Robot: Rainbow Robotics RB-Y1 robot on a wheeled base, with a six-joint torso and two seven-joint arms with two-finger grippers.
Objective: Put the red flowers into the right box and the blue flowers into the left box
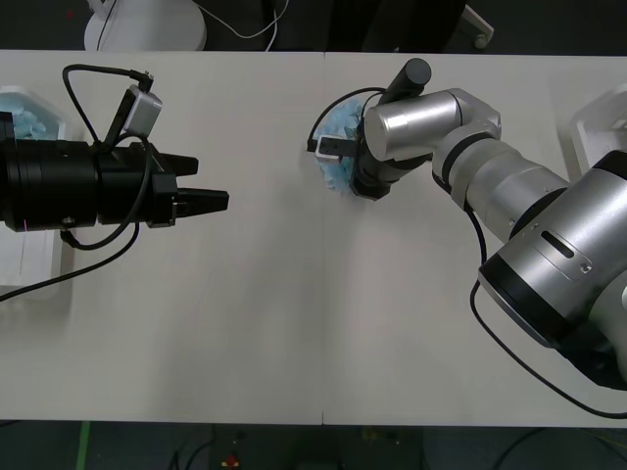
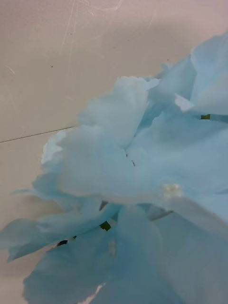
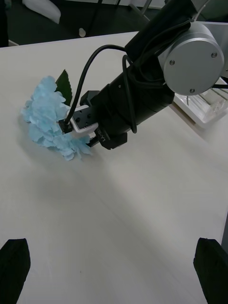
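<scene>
The blue flower [image 3: 47, 116] is a fluffy cluster of many pale-blue petals with one dark green leaf behind it; it lies on the white table [image 1: 294, 323], near the far edge; the right gripper [image 1: 355, 168] is pressed down onto the cluster, and its jaws are open, though I cannot tell how far or whether they are moving; the left gripper [image 1: 211, 201] hovers beside the left box [image 1: 34, 279], well apart from the cluster, jaws wide.

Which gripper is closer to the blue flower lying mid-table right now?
Right. The right gripper is down on the blue flower, its petals right under the wrist camera. The left gripper hangs open over bare table, well off toward the left box.
</scene>
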